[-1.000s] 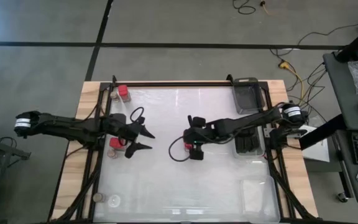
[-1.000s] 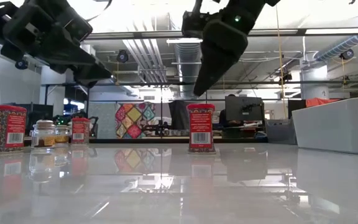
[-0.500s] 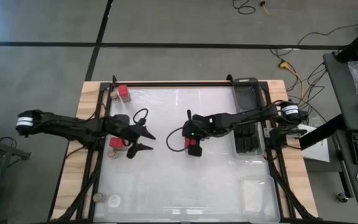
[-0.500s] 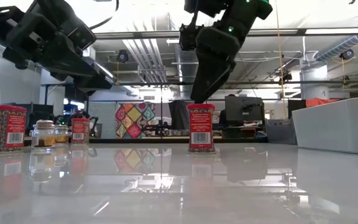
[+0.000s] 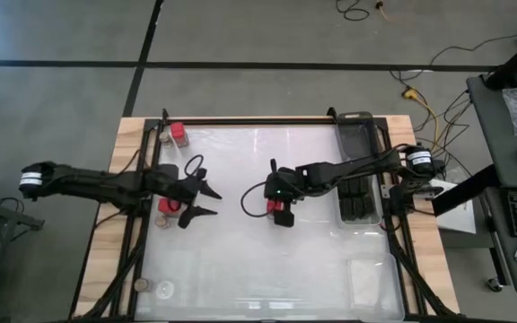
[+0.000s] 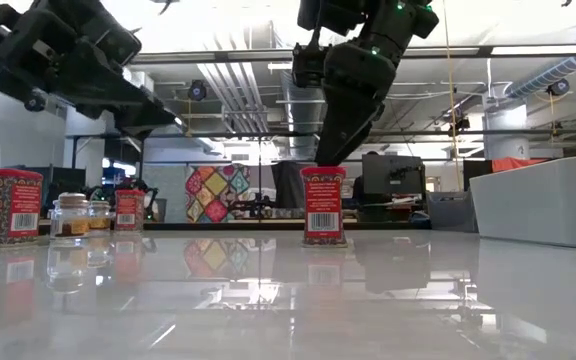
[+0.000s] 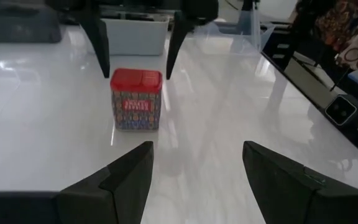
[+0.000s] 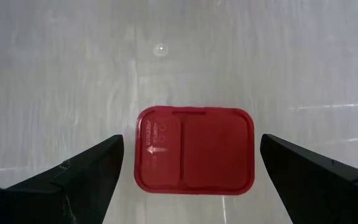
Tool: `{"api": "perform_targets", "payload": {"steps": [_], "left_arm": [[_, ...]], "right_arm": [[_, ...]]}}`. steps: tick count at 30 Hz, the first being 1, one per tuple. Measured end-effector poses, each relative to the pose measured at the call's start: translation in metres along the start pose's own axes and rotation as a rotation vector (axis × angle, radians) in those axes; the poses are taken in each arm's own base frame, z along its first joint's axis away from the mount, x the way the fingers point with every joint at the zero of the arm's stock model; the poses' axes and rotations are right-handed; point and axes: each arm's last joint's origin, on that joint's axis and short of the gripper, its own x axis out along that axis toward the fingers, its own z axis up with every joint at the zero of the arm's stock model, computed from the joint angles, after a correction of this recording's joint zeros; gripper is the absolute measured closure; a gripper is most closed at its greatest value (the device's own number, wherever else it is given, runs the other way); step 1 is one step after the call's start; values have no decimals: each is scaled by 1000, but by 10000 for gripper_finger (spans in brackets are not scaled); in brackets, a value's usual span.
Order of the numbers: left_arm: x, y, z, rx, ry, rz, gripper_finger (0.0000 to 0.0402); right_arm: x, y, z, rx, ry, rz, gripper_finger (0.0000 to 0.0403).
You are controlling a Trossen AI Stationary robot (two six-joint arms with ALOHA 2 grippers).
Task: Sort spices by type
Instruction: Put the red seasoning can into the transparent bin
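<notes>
A red spice tin [image 5: 281, 215] stands upright near the table's middle; it also shows in the low view [image 6: 323, 205] and the left wrist view [image 7: 135, 99]. My right gripper [image 8: 191, 140] hovers open just above it, pointing steeply down, one finger on either side of its lid [image 8: 194, 149] and clear of it. My left gripper [image 5: 209, 203] is open and holds nothing, left of the middle and aimed at that tin. Another red tin [image 5: 166, 208] stands under my left arm, and a third [image 5: 178, 135] at the far left. Two small jars [image 5: 151, 287] stand at the near left corner.
A clear tray [image 5: 341, 213] with dark blocks lies at the right, with an empty-looking tray [image 5: 357, 135] beyond it at the far right. Another clear tray [image 5: 366, 278] sits near the right front corner. Bare tabletop lies between the middle tin and the near edge.
My right gripper has come down a little and turned at the wrist. It now hangs more squarely over the middle red tin and is still open. The tin has not moved.
</notes>
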Motion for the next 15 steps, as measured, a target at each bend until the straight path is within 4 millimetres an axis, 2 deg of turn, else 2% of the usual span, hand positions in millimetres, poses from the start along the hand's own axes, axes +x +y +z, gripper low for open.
{"api": "perform_targets", "payload": {"steps": [4,10,15], "left_arm": [[-7,-3,-12,16,-7,-4,170],[-15,-8,-32,77,-185,-28,170],[-18,-8,-46,84,-212,-28,170]], "right_arm": [[1,0,-1,0,-3,-2,34],[6,-1,-5,0,-4,-8,34],[9,-1,-10,8,13,-10,35]]}}
